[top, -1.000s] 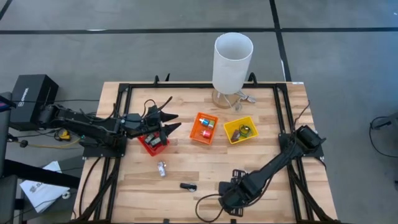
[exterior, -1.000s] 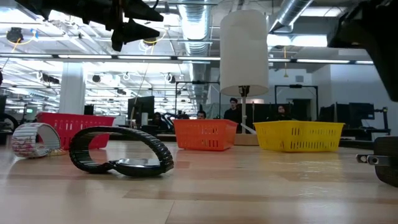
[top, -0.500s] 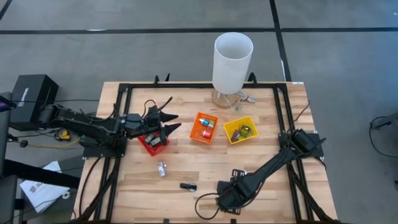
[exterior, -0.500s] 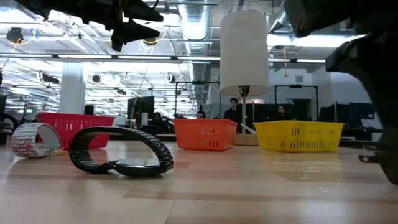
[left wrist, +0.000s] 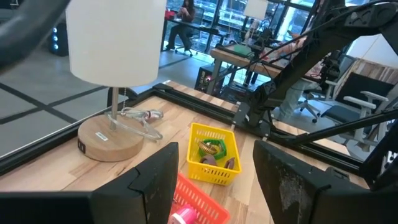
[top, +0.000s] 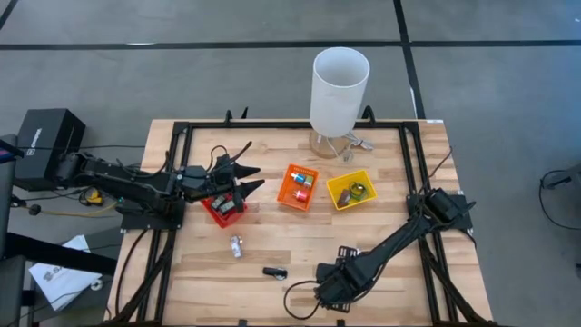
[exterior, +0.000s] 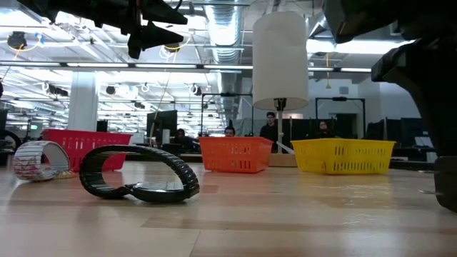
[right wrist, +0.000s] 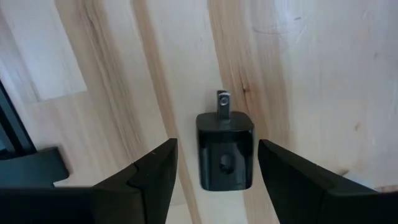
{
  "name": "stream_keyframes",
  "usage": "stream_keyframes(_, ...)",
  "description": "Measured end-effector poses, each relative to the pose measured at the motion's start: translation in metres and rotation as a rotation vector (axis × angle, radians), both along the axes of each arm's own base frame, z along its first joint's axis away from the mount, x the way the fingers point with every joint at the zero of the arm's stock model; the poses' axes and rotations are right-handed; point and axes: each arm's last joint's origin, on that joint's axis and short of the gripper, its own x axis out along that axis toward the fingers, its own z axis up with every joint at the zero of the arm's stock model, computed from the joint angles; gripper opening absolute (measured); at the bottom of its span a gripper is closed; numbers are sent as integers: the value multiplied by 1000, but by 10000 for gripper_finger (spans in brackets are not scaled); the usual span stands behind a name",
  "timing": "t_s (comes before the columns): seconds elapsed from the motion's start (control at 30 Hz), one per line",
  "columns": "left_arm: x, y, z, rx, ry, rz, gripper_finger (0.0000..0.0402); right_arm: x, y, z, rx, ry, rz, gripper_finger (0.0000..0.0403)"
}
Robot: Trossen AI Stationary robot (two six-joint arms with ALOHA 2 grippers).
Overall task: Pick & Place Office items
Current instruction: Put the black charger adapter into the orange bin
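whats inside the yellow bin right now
The yellow bin holds a green ring and a darker brownish piece beside it, matching the high view. Anything beneath them, or behind the bin's near wall, is hidden.

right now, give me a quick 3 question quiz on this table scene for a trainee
1. True or false: the right gripper has its fingers open on either side of the black plug adapter.
2. Which bin does the left gripper hover over? A) red bin B) orange bin C) yellow bin
3. Fill in: the green ring lies in the ____ bin.

Key: 1 true; 2 A; 3 yellow
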Motion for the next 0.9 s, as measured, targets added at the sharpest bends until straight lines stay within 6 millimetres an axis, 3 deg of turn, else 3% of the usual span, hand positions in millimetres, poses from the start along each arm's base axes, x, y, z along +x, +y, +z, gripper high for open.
stream_keyframes(0.6, 0, 0, 0, 0, 0, 0, 204, -3, -2, 3, -16, 22, -3, 214)
stream_keyframes(0.77, 0, 0, 0, 0, 0, 0, 204, -3, 1, -2, -18, 12, 0, 214)
stream_keyframes(0.9, 0, 0, 0, 0, 1, 0, 204, -2, 5, -19, -40, 38, 17, 214)
